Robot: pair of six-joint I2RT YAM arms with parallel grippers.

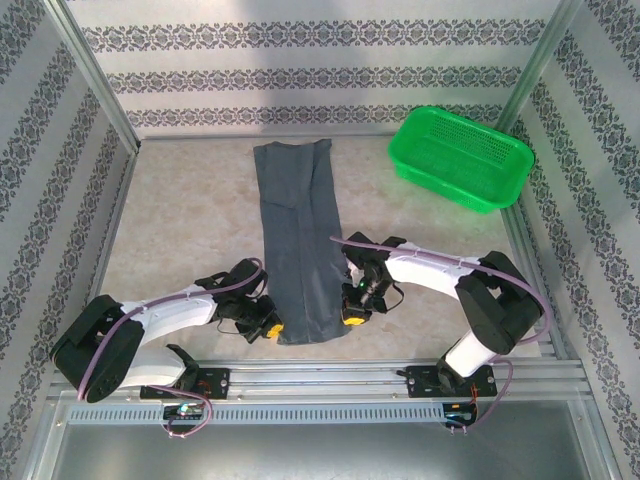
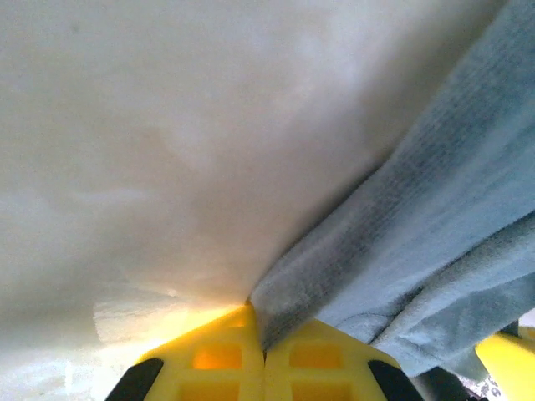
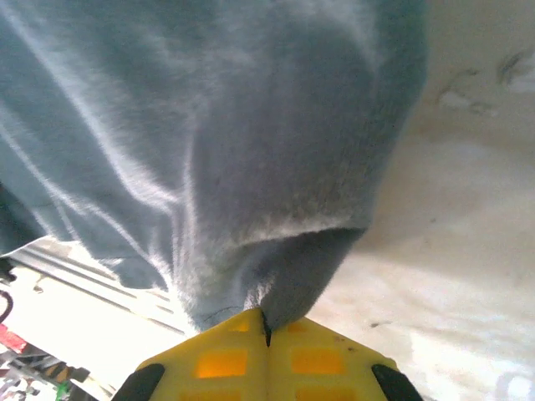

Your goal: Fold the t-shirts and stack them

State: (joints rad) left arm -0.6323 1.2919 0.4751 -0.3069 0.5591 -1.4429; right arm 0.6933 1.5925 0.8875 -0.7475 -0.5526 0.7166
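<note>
Overhead, a plain dark slate-grey cloth t-shirt point(image 1: 298, 240), folded lengthwise into one long narrow strip, lies down the middle of the pale marbled table point(image 1: 190, 220). Its far end is close to the patterned back wall and its near end lies between the two white arms. Both arms reach in low from either side to that near end: the left gripper point(image 1: 270, 328) is at the strip's near left corner, the right gripper point(image 1: 352, 318) at its near right corner. On the left wrist camera, the left gripper point(image 2: 264, 334) is closed, its yellow jaws pressed flat together with an edge of the t-shirt point(image 2: 435, 251) pinched into the seam between them (the cloth fans away up and to the right over bare tabletop). On the right wrist camera, the right gripper point(image 3: 267, 326) is likewise fully closed. A rounded bunch of the grey t-shirt point(image 3: 209, 125) is caught where its yellow jaws meet, and the rest of the cloth spreads up and to the left. A bright green rectangular plastic mesh basket point(image 1: 440, 188) sits at the table's far right corner, well apart from the t-shirt and from both grippers.
</note>
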